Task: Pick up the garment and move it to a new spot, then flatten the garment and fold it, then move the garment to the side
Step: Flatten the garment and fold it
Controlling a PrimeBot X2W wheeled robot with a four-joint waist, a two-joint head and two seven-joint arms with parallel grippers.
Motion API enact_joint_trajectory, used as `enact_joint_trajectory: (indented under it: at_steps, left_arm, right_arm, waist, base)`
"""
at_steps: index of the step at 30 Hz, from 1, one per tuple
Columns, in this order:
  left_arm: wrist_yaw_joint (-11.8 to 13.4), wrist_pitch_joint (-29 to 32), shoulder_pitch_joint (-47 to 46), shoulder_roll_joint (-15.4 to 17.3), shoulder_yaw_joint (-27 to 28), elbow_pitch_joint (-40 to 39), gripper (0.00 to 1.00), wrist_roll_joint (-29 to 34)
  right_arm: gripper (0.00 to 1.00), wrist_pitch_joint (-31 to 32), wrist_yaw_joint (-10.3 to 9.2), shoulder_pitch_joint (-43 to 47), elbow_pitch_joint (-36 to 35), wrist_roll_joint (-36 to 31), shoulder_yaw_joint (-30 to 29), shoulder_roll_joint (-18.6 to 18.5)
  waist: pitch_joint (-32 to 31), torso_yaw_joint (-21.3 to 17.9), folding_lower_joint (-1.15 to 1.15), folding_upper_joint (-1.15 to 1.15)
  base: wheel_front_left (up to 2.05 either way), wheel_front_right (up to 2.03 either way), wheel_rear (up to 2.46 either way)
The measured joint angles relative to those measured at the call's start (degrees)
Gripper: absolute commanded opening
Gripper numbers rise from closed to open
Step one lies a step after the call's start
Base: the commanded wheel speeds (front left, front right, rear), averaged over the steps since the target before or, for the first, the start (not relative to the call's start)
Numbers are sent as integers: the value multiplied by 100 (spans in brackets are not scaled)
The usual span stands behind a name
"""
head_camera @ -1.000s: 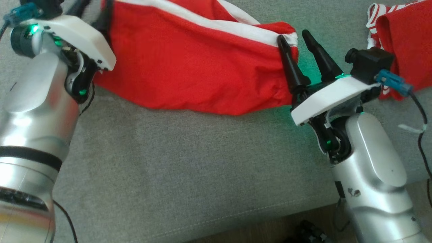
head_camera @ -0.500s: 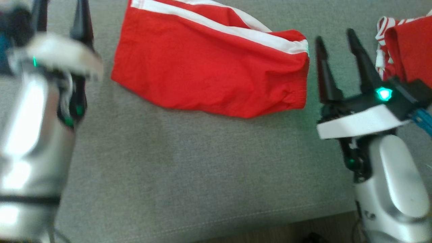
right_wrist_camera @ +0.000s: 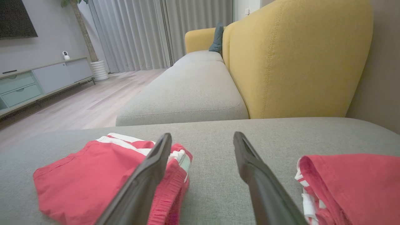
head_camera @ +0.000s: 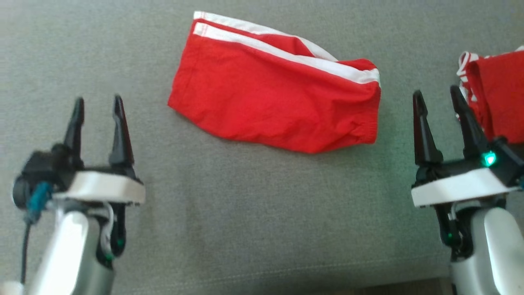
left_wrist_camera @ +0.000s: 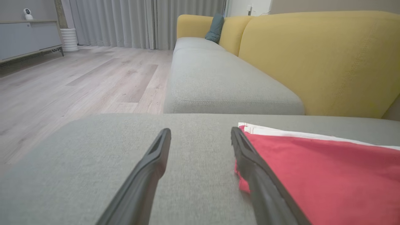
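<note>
The garment (head_camera: 274, 106) is a pair of red shorts with white side stripes, lying folded and flat on the grey cushion (head_camera: 229, 213). It also shows in the left wrist view as the garment (left_wrist_camera: 328, 175) and in the right wrist view as the garment (right_wrist_camera: 90, 181). My left gripper (head_camera: 97, 101) stands open with nothing between its fingers, well to the left of the shorts and nearer the front edge. My right gripper (head_camera: 437, 93) is open too and holds nothing, just right of the waistband end. The open left gripper (left_wrist_camera: 200, 132) and the open right gripper (right_wrist_camera: 202, 136) each point over bare cushion.
A second red garment (head_camera: 497, 94) with white stripes lies folded at the right, close behind my right gripper; the second garment (right_wrist_camera: 353, 184) is also in the right wrist view. A yellow sofa back (right_wrist_camera: 297, 59) rises behind the cushion. Wooden floor (left_wrist_camera: 62, 84) lies beyond the cushion's edge.
My left gripper opened, let go of the garment's left end and drew back. My right gripper also pulled away from the waistband end. The garment now lies free; the head camera shifted.
</note>
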Motion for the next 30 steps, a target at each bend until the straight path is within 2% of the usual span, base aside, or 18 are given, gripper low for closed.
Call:
enact_joint_trajectory:
  at_steps: [6,22,25,30]
  left_arm:
    - [-12,0,363,-143,24,-76,100,70]
    - [-263,0,366,-272,74,85,100,210]
    - [-416,29,318,-287,24,250,100,185]
    - [-839,612,-411,-342,-292,678,100,55]
  right_arm:
    - [100,107,0,191,-64,0,-8,7]
    - [100,164,0,226,-87,1,20,11]
    - [100,178,0,226,-92,1,12,14]
    - [100,241,0,202,-160,0,22,21]
  waist:
    - [-163,89,0,0]
    - [-113,100,0,0]
    - [-79,105,0,0]
    - [101,90,0,0]
  base:
    - [0,0,0]
    - [0,0,0]
    - [0,0,0]
    - [0,0,0]
